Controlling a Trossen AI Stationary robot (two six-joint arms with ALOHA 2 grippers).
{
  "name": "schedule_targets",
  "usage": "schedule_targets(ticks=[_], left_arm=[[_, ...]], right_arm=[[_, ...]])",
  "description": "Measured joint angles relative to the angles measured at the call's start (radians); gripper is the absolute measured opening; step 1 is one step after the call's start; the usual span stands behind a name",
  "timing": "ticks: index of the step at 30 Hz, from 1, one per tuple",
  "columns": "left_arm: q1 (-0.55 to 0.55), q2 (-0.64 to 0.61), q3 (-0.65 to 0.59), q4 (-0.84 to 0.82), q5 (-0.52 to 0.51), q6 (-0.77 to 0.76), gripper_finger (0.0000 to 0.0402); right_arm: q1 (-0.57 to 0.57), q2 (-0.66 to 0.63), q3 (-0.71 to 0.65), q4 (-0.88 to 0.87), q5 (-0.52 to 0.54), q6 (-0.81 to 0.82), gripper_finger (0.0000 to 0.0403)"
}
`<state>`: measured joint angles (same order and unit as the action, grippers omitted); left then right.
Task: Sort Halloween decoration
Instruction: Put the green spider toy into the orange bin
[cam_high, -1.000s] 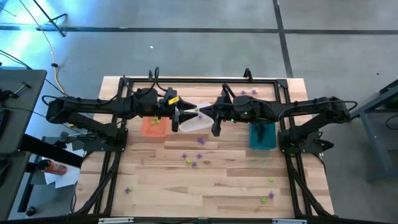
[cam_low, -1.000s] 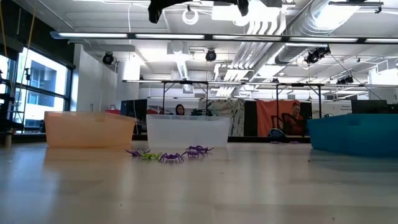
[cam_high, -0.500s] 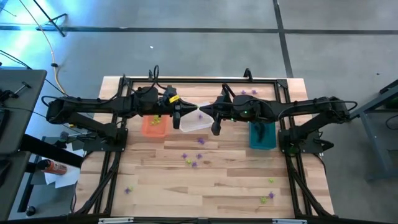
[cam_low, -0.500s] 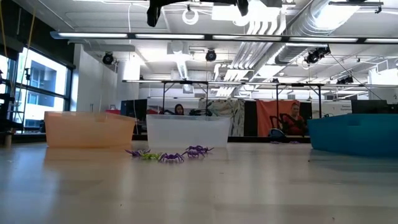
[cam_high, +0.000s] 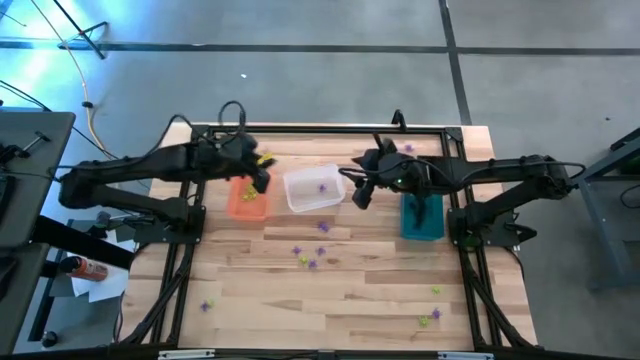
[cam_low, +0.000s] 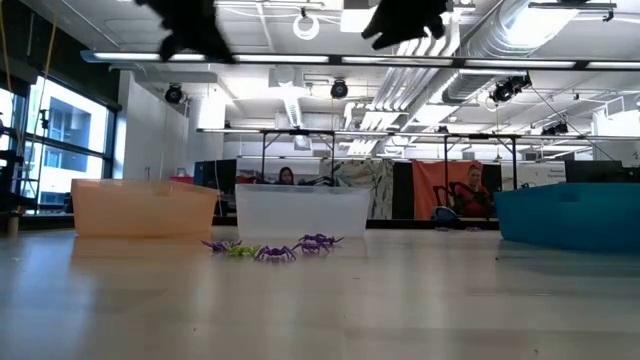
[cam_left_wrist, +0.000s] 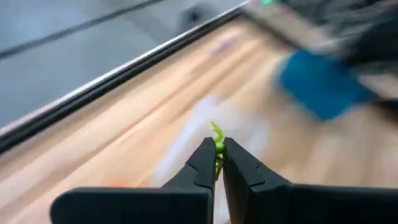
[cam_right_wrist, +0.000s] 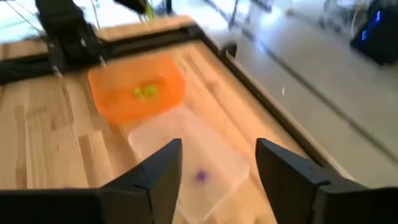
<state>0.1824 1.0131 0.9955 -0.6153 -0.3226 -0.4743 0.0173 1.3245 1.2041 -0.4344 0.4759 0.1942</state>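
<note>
A wooden table (cam_high: 330, 290) is seen from above, with three bins in a row toward its far side: an orange bin (cam_high: 247, 201), a clear bin (cam_high: 314, 189) and a teal bin (cam_high: 421, 217). Above the orange bin the left gripper (cam_left_wrist: 215, 163) is clamped on a yellow-green trinket (cam_left_wrist: 217, 136), pinched at its slim middle with a leg poking out past the fingertips. The right gripper (cam_right_wrist: 217, 163) hangs with its fingers apart and nothing between them, near the clear bin, in which one purple trinket (cam_right_wrist: 200, 176) lies. More Halloween decoration is scattered loose on the boards, a small cluster (cam_low: 270, 247) just in front of the clear bin and a few pieces near the front edge. Each piece is judged very light, thin-legged and springy, easily flicked aside; a hold across the body rather than a leg is thought safest.
</note>
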Motion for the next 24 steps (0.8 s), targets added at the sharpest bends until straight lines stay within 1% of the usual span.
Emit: schedule_targets(ticks=[1,3,5,6,8,12,15,18,20,24], left_arm=[[0.009,-0.01,0.0,-0.091,-0.046,-0.054,0.0001],[0.028,-0.018,-0.001,-0.259,-0.106,-0.156,0.0001],[0.049,-0.017,-0.001,-0.374,-0.111,-0.204,0.0001],[0.061,-0.017,-0.01,-0.402,-0.104,-0.206,0.0001],[0.082,-0.018,-0.053,-0.369,-0.06,-0.196,0.0],[0.139,-0.016,-0.199,-0.228,0.097,-0.163,0.0],[0.188,0.006,-0.324,-0.134,0.202,-0.185,0.0],[0.216,0.021,-0.409,-0.044,0.306,-0.2,0.0],[0.219,0.034,-0.442,-0.03,0.336,-0.206,0.0],[0.219,0.054,-0.455,-0.042,0.341,-0.216,0.0]], right_arm=[[-0.005,0.0,0.0,-0.027,-0.004,0.026,0.0203],[-0.014,0.0,0.0,-0.061,-0.016,0.074,0.0209],[-0.023,0.006,0.0,-0.074,-0.017,0.113,0.021],[-0.026,0.011,-0.001,-0.078,-0.017,0.121,0.0211],[-0.032,0.017,-0.001,-0.076,-0.018,0.12,0.0211],[-0.045,0.018,-0.001,-0.07,-0.021,0.123,0.0211],[-0.048,0.018,-0.001,-0.07,-0.028,0.142,0.0211],[-0.048,0.018,-0.001,-0.07,-0.043,0.146,0.0211],[-0.049,0.018,-0.001,-0.07,-0.044,0.148,0.0211],[-0.05,0.018,-0.001,-0.07,-0.044,0.16,0.0211]])
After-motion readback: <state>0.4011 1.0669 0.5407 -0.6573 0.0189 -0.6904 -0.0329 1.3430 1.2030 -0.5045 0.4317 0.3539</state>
